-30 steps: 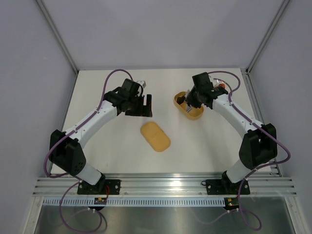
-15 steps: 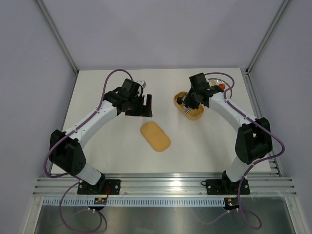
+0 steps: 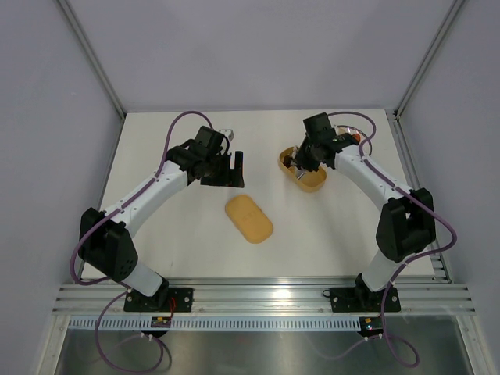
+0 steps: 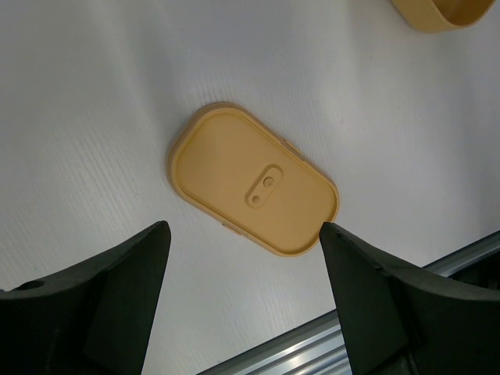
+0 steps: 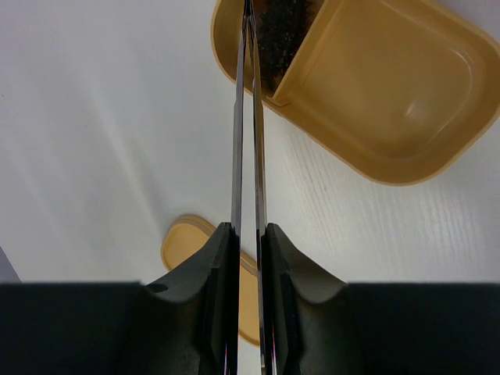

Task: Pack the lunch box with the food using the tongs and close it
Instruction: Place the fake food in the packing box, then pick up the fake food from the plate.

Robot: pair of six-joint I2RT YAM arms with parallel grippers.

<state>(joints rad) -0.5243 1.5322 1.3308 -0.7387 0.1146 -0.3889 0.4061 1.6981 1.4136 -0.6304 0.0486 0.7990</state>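
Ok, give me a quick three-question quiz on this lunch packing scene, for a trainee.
1. True or false: the lid is on the lunch box.
2. What is the right gripper holding? A the lid, B the tongs, C nothing.
3. Which compartment holds the dark food: the one the tongs reach into, or the other?
Key: 1 false, the lid lies on the table, apart from the box. 2 B. 3 The one the tongs reach into; the other is empty.
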